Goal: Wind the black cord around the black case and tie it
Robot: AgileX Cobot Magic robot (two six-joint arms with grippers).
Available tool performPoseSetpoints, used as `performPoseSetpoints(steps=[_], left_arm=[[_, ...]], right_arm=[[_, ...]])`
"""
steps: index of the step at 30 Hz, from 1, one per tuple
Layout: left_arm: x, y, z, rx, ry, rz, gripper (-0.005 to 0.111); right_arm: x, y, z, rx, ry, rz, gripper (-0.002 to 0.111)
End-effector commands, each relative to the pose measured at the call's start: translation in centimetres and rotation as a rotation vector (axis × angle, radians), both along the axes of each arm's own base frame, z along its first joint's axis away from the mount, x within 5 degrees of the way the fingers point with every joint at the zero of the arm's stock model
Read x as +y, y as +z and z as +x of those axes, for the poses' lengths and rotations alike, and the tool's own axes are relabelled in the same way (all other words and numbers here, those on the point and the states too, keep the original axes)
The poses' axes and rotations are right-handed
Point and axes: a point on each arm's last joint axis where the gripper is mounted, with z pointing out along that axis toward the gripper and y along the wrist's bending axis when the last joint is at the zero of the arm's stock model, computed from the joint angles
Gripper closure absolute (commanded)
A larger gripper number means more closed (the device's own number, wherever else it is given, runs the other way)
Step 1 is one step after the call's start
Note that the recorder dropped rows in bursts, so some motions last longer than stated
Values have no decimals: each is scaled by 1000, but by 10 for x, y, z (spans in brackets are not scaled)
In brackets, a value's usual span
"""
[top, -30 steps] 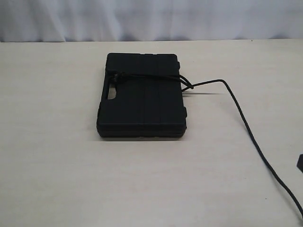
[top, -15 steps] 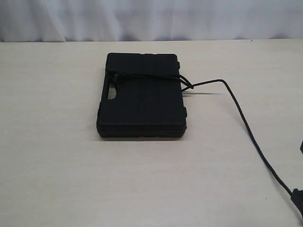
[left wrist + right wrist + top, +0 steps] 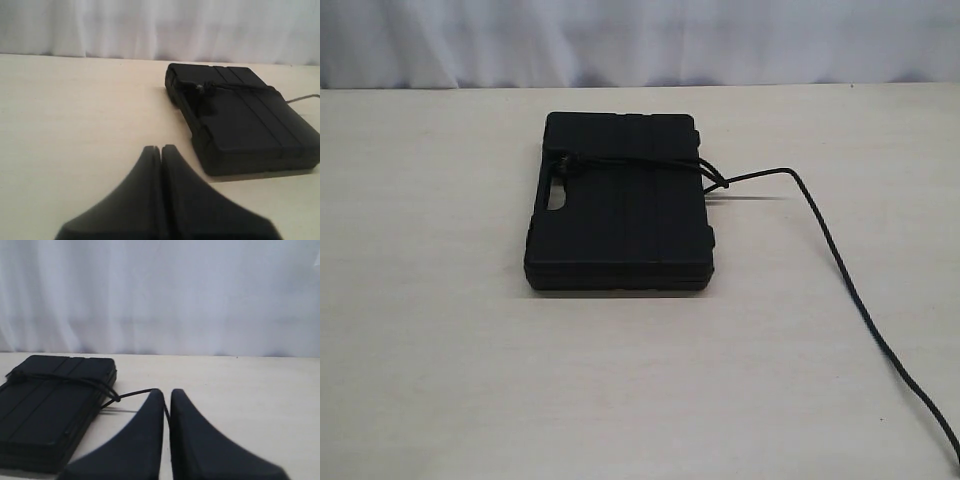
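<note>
From where I stand, the black case point(image 3: 620, 225) lies flat near the middle of the pale surface point(image 3: 440, 320), with a white curtain point(image 3: 640, 40) hanging behind it. The black cord point(image 3: 840, 262) crosses the lid near the far end. It bunches into a knot point(image 3: 565, 165) just above the handle cut-out point(image 3: 560, 200) on the left edge and crosses over itself at the right edge. From there one long strand leaves the case, bends, and runs away over the surface to the lower right corner of the exterior view (neither arm shows in that view).

In the left wrist view, the left end effector point(image 3: 161, 148) has its two dark fingers pressed together with nothing between them. It sits well apart from the case point(image 3: 250, 120), where the cord point(image 3: 230, 86) shows as a line across the ribbed lid.

In the right wrist view, the right end effector point(image 3: 166, 391) has its fingers almost together. The cord point(image 3: 137, 392) comes off the case point(image 3: 45, 410) and slips into the narrow slit between them, so it looks pinched there.
</note>
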Motion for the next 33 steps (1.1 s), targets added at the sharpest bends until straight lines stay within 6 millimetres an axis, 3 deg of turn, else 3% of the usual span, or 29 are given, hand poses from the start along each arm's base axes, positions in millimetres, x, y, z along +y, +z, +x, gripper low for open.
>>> performPoseSetpoints(steps=[1,8,19,26,33], left_arm=[[4,4,1,-36,66,-8,107],[11,3,1,-38,116,199,107],[10,1,0,-15,112,171,107],[10,1,0,-15,112,171,107],[10,1,0,-15,112,171,107]], right_arm=[[-4,2,0,-29,-68,-8,104],[-4,2,0,-27,-69,-8,104],[-4,1,0,-15,-69,-8,104],[-6,-20,-3,209,-75,-92,104],[-7,-19,-3,204,-110,-90,104]])
